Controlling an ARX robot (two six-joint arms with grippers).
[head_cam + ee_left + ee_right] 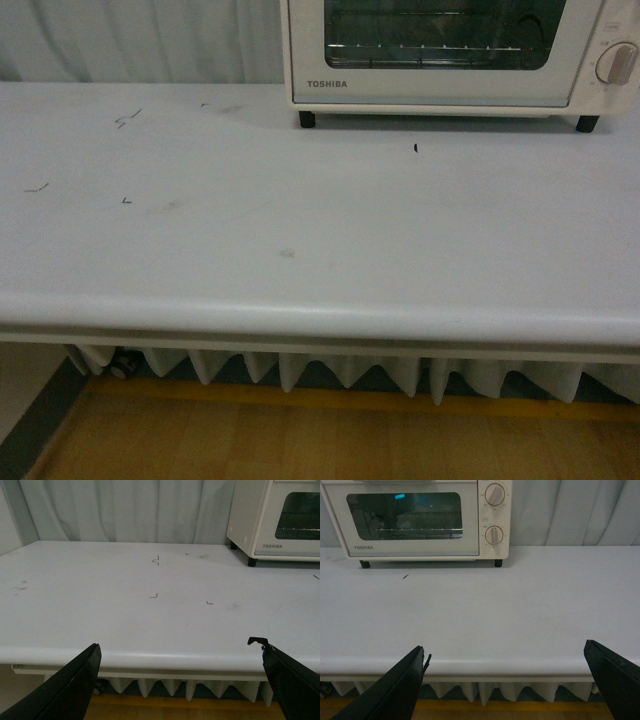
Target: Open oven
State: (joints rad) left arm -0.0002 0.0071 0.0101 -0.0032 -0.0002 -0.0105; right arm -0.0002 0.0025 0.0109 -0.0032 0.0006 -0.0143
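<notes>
The oven [440,60] is a cream-white TOSHIBA toaster oven at the back right of the white table [300,250], door closed, dark glass window showing a wire rack. The right wrist view shows the oven [415,520] from the front with two round knobs [494,535]; the left wrist view catches the oven's [280,520] corner far off. Neither arm appears in the front view. My left gripper [180,652] and right gripper [505,655] both hang open before the table's near edge, nothing between their fingers, far from the oven.
A pale curtain [125,510] hangs behind the table. Small dark marks and scuffs [127,119] dot the tabletop. A pleated white skirt [330,370] hangs under the table's front edge above a wooden floor [300,440].
</notes>
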